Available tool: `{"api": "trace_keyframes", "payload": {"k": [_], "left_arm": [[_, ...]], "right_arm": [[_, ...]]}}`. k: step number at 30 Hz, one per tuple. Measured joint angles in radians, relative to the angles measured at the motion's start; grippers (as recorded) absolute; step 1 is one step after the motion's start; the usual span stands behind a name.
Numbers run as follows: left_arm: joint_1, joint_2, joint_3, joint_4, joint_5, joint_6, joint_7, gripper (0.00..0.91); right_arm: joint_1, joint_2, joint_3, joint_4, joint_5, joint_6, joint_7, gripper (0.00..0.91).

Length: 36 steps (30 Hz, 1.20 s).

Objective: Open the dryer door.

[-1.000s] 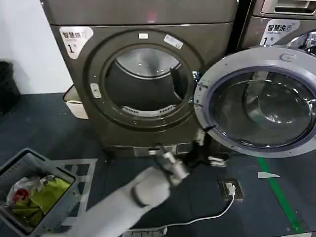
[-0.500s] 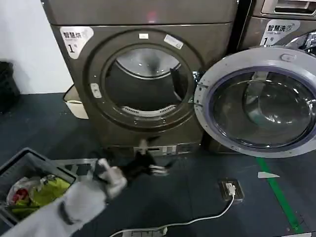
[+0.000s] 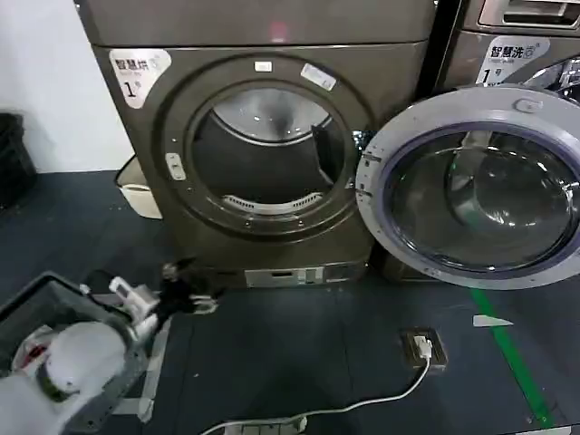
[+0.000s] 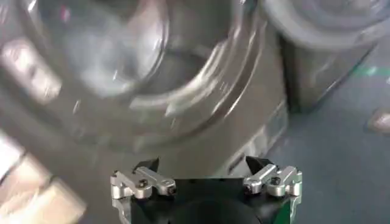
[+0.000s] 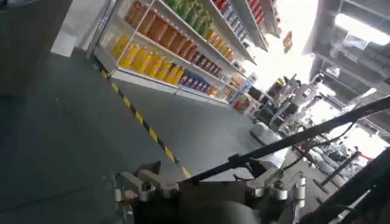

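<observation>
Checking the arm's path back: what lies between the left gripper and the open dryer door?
In the head view, bare dark floor and the dryer's lower front panel lie between the left gripper and the door; nothing loose there.

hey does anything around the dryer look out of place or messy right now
Nothing looks damaged or spilled. The dryer door hangs fully open to the right, the drum empty. The one loose item is a white cable trailing across the floor from a floor socket. The left tool hangs low, open, holding nothing.

Grey laundry basket (image 3: pixel 36 299), white cable (image 3: pixel 362 403) on dark floor (image 3: pixel 299 353).
</observation>
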Motion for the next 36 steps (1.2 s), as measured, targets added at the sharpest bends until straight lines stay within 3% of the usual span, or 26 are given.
{"api": "trace_keyframes", "payload": {"k": [8,17,27,36], "left_arm": [[0.141,-0.035,-0.222,0.034,-0.249,0.184,-0.114,0.907],[0.242,-0.031,-0.401,0.139,-0.618,0.186,-0.336,0.907],[0.28,0.008,-0.429,0.224,-0.991,0.185,-0.594,0.907],[0.306,0.073,-0.449,0.312,-1.21,0.185,-0.726,0.907]], "right_arm": [[0.017,-0.006,-0.012,-0.005,-0.001,0.0,-0.003,0.907],[0.026,0.015,-0.039,-0.004,-0.014,0.004,-0.009,0.907],[0.029,0.016,-0.04,-0.004,-0.015,0.006,-0.009,0.907],[0.04,0.018,-0.049,-0.015,-0.02,0.013,-0.009,0.907]]}}
